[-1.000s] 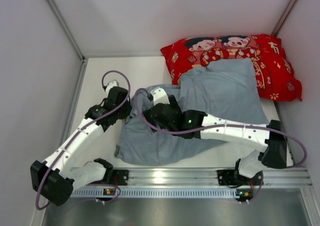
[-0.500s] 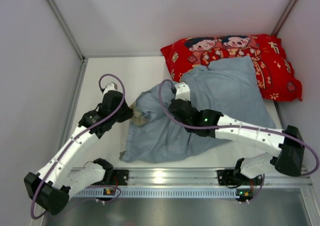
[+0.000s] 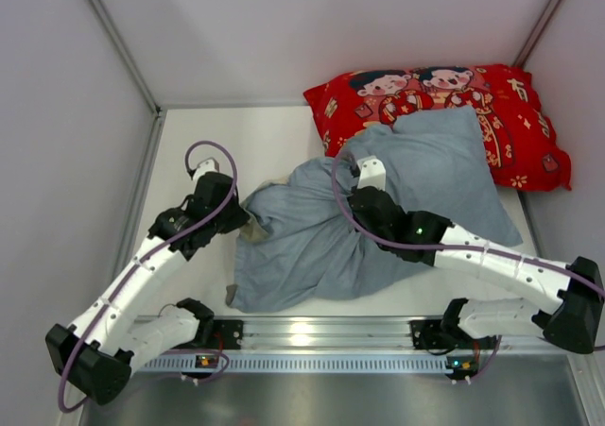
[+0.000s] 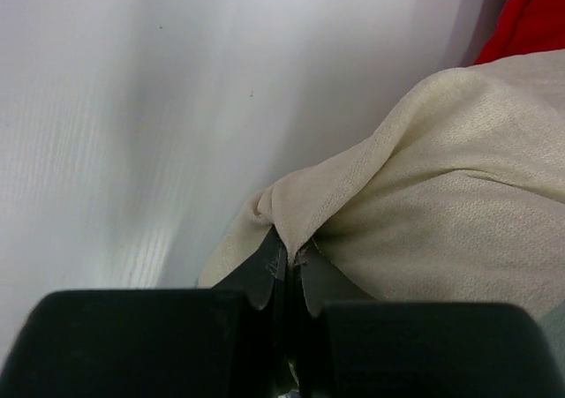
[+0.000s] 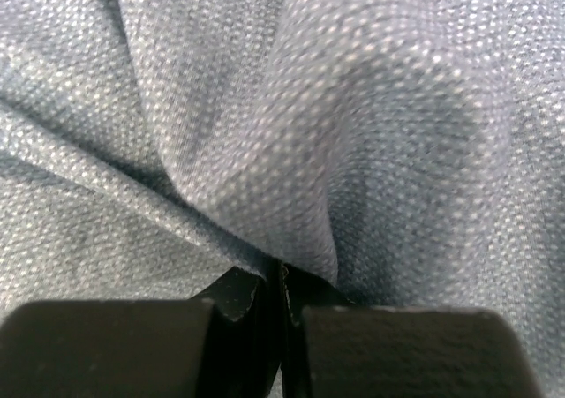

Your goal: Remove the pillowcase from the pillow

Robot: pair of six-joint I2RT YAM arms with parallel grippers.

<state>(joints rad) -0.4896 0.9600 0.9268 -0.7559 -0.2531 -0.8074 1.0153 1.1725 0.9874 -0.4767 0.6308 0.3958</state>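
- Your white counter [image 3: 250, 143] is carrying the blue-grey pillowcase [image 3: 302, 251].
- Your left tool [image 4: 284, 270] is pinching its cream edge.
- Your right tool [image 5: 281, 283] is clamping a blue-grey fold.

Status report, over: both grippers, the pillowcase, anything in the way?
Left gripper shut on pillowcase cream edge. Right gripper shut on its blue-grey fold. Far corner overlaps red pillow.

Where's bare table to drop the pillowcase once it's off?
Best: far-left table, bordered by back wall, left wall, red pillow and pillowcase. Thin strip between pillowcase and near rail, under the right arm. Centre and right crowded: cloth, with left end effector and right end effector both pinching it.
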